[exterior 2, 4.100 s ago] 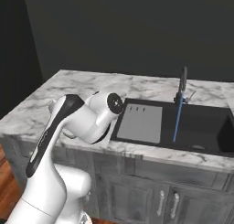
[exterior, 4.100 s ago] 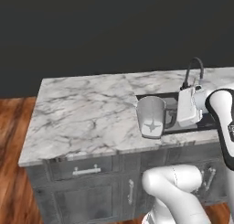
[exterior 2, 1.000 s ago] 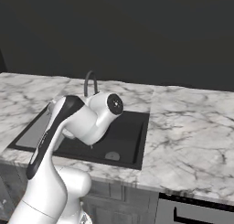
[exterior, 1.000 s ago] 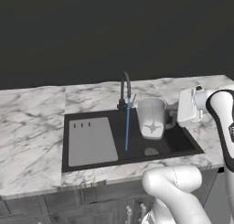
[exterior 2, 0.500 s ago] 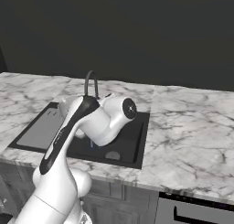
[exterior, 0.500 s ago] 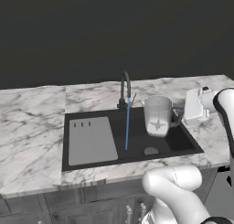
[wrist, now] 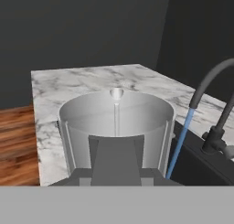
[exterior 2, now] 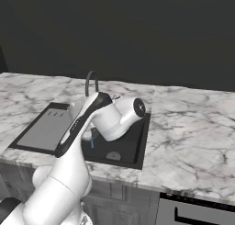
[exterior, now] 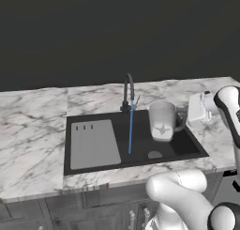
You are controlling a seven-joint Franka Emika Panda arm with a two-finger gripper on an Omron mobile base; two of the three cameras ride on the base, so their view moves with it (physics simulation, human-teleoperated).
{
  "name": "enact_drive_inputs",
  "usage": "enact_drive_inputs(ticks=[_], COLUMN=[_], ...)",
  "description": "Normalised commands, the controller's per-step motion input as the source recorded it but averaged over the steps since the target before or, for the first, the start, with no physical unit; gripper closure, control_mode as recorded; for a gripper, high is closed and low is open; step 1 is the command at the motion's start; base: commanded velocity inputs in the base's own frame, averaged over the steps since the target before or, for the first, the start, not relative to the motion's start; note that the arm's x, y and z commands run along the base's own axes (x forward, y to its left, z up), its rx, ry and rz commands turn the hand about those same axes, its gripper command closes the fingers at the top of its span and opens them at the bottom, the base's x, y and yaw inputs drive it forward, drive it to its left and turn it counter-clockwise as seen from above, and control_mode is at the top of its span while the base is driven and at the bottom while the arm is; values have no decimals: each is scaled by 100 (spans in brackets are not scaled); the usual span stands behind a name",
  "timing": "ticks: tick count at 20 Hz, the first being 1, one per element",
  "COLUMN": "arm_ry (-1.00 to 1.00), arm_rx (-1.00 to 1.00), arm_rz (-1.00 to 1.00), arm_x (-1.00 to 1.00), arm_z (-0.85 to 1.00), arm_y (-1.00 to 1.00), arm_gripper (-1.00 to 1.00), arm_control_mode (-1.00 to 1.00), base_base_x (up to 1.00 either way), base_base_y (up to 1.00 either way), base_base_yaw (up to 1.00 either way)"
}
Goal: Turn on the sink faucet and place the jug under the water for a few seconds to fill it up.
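Marble counter [exterior: 37, 130], gripper [exterior: 183, 116] clamping jug [exterior: 162, 121] by handle, fingertips hidden, beside water [exterior: 131, 130]

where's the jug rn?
In the left base view the jug hangs upright over the right half of the sink, just right of the water and not under it.

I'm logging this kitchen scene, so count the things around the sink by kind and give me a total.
Jug: 1
Sink faucet: 1
Water stream: 1
Sink: 1
Drainboard panel: 1
Total: 5
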Motion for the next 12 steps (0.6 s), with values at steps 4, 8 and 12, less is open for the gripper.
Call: enact_drive_inputs(ticks=[4, 8, 12], arm_ry=[9, 5, 0], arm_rx=[0, 0, 2], arm_rz=[0, 0, 0], arm_x=[29, 23, 12], arm_z=[-32, -32, -26], arm_y=[0, 0, 0], arm_gripper=[100, 100, 100], arm_control_mode=[-100, -100, -100], base_base_x=[0, 0, 0], base_base_y=[0, 0, 0], base_base_yaw=[0, 0, 0])
